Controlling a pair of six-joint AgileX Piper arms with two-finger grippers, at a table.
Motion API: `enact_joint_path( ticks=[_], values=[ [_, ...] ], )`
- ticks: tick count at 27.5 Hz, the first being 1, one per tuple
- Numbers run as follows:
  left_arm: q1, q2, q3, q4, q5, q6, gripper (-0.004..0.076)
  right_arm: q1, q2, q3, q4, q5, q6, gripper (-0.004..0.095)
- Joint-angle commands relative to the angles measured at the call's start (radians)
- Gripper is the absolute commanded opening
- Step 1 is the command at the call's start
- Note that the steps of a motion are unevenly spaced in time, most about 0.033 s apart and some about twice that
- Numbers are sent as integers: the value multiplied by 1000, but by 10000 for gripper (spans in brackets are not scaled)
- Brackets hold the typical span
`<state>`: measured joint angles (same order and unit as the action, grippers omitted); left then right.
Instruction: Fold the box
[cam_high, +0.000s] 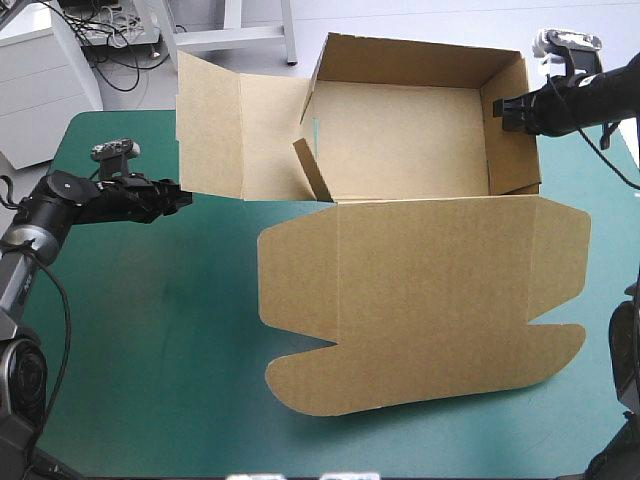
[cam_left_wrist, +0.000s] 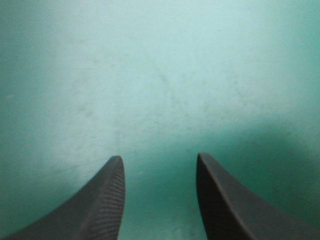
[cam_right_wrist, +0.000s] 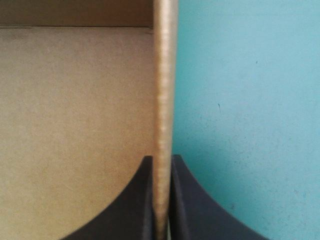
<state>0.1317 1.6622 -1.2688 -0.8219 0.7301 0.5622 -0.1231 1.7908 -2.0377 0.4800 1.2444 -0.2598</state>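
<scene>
Though it's cropped, right end effector (cam_right_wrist: 161, 158) clamps box (cam_right_wrist: 75, 125).

A lab or workshop: a work table (cam_high: 150, 330) under a teal-green cover, with a white cabinet (cam_high: 40, 90) and loose cables (cam_high: 125, 58) beyond the table's far left corner.

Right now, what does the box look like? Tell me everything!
The box is plain brown board, half made: an open tray with its back and right walls up. Its left wall is folded outward, a small flap leans inside, and the lid sticks out in front above the table. The right hand pinches the right wall.
</scene>
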Motion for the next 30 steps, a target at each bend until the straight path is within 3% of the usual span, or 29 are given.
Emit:
enact_joint_path(
  ticks=[1,6,16,22,30],
  values=[
    [4,-8,-26,-304,38,144,326,-4,-51,-32,69,1,1,-18],
    [-19,38,-28,-552,136,264,325,-2,-47,-32,72,1,1,-18],
    [-163,59,-28,-809,147,402,312,-2,-41,-32,75,-16,1,-18],
    [-190,59,-47,-964,234,453,305,5,-9,-32,63,-13,1,-18],
    [-234,59,-135,-968,315,434,305,7,60,-32,51,-24,1,-18]
  ],
)
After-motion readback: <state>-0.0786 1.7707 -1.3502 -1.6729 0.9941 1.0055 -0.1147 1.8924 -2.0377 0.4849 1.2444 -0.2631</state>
